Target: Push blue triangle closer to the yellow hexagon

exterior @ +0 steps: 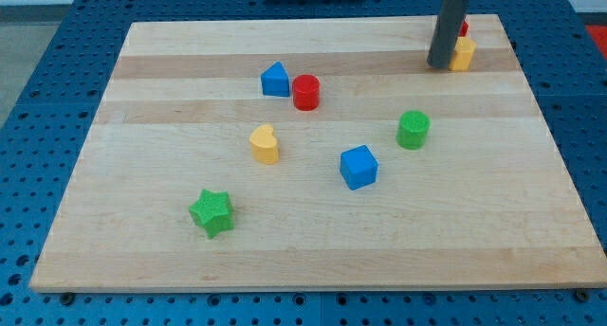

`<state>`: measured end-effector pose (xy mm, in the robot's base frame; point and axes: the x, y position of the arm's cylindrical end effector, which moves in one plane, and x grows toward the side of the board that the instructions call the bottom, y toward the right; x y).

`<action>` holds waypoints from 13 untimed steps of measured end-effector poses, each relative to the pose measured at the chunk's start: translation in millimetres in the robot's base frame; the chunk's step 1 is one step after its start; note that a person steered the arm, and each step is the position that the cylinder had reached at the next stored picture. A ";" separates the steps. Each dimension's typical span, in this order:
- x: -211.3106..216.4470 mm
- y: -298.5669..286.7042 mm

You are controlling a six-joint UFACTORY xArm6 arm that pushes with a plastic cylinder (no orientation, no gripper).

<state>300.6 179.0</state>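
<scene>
The blue triangle (275, 80) sits on the wooden board (313, 260) at the upper middle, touching or nearly touching a red cylinder (305, 93) on its right. The yellow hexagon (463, 54) is at the board's upper right, partly hidden behind my rod. My tip (439, 65) rests on the board right beside the hexagon's left side, far to the right of the blue triangle. A red block (463, 27) peeks out behind the rod just above the hexagon; its shape is hidden.
A yellow heart-shaped block (265, 144) lies left of centre. A blue cube (358, 167) is at the centre. A green cylinder (413, 130) is to its upper right. A green star (211, 212) is at the lower left.
</scene>
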 end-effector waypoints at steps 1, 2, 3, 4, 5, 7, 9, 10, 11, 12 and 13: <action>6.8 -29.3; -18.9 -77.5; -48.5 -140.1; -46.4 -215.3; -25.3 -267.0; 26.0 -281.6; 28.9 -195.9; 28.9 -136.9; 28.9 -88.4; 32.6 -109.8; 33.5 -134.6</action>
<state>334.1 44.4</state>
